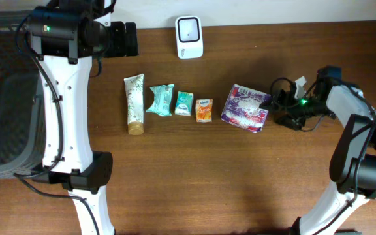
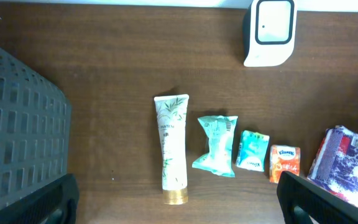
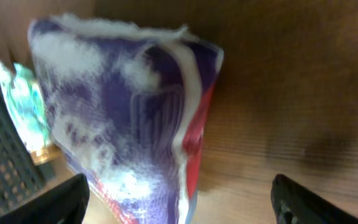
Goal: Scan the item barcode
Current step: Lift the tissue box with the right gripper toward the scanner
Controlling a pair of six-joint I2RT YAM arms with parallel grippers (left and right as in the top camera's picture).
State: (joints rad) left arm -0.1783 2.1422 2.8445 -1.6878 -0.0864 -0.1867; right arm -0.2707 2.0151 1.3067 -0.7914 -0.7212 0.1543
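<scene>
A purple and white soft pack [image 1: 245,108] lies on the wooden table at the right end of a row of items. My right gripper [image 1: 274,103] is at its right edge, low to the table. In the right wrist view the pack [image 3: 129,112] fills much of the left half of the frame, and the right gripper [image 3: 179,205] is open, its dark fingertips [image 3: 61,199] standing wide on both sides of the pack. The white barcode scanner [image 1: 189,37] stands at the back centre. My left gripper [image 1: 130,39] hovers high at the back left, open and empty [image 2: 176,205].
The row also holds a white tube with a gold cap [image 1: 134,103], a teal pouch [image 1: 160,100], a small teal pack [image 1: 184,103] and an orange pack [image 1: 204,109]. A dark mesh basket [image 1: 2,98] fills the left side.
</scene>
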